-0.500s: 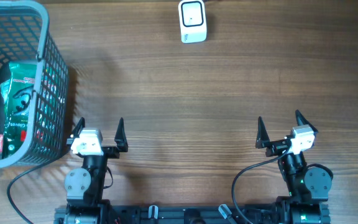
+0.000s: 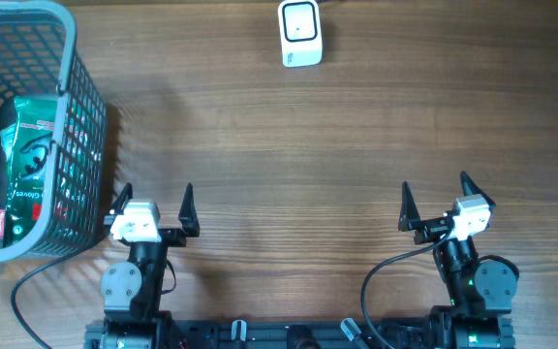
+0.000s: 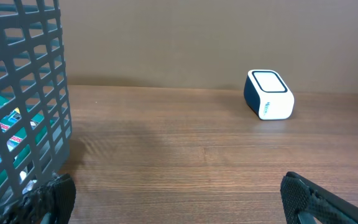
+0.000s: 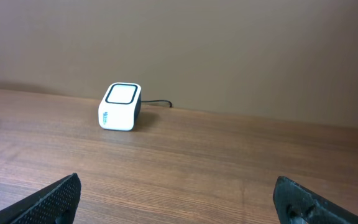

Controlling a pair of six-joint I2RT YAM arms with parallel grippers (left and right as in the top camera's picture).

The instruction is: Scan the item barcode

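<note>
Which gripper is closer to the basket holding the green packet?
The left gripper. It stands open just beside the grey basket that holds the green packet; the right gripper, also open, sits far off to the other side.

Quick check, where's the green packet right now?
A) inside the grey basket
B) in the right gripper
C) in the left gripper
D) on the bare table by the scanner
A: the green packet lies inside the grey basket, and the left gripper and right gripper both stand open and empty.
</note>
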